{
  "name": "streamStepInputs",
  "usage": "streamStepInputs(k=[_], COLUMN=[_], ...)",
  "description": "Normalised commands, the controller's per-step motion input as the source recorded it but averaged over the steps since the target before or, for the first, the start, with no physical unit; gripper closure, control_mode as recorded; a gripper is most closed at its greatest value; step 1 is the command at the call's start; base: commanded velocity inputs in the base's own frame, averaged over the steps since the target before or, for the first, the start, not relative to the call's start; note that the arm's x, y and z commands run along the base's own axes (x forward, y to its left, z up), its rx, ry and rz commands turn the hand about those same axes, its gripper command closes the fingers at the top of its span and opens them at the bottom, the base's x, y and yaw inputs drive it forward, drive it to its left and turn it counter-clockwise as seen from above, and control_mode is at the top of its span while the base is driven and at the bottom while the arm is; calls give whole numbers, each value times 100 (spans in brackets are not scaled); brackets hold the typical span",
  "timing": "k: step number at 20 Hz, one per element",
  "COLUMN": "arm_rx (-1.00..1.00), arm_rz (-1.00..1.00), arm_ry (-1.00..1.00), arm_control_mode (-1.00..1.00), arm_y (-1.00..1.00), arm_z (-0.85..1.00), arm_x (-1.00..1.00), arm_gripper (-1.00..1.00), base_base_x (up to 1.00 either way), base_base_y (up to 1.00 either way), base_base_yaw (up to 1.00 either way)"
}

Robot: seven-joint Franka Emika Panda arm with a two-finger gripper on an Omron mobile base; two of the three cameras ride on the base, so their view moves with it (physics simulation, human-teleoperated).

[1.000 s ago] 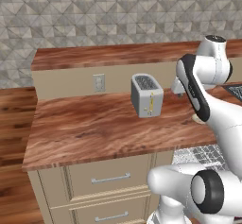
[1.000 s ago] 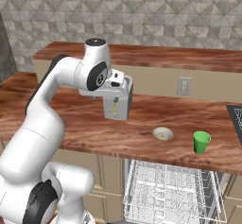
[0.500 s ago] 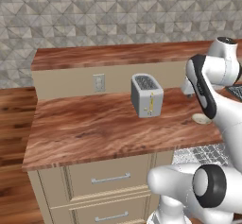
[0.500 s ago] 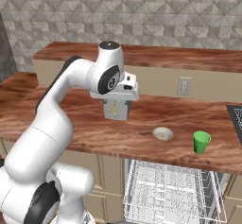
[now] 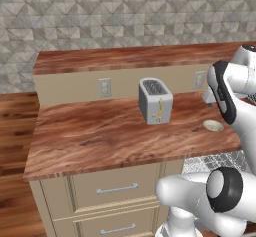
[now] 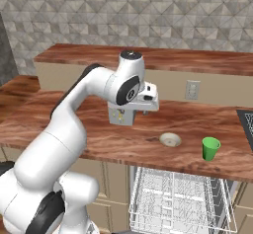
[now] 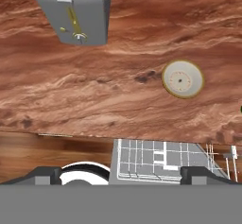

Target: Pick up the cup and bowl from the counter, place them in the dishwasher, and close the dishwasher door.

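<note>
One pincer (image 7: 121, 173), jaws spread, empty, swung rightward past toaster (image 6: 121, 115) toward bowl (image 6: 170, 139) since earlier.

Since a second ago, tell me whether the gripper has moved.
Yes. In the right base view the gripper has swung rightward across the toaster, toward the bowl and cup, jaws open and empty.
</note>
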Motion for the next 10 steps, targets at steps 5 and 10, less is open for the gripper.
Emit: streamStepInputs(k=[5,10], arm_rx=[0,0], arm_rz=[0,0], arm_ry=[0,0], arm_control_mode=[-100,-100], arm_y=[-37,-37], arm_z=[-12,-17], arm_x=[5,11], arm_gripper=[-100,-100], base_base_x=[0,0], base_base_y=[0,0], base_base_yaw=[0,0])
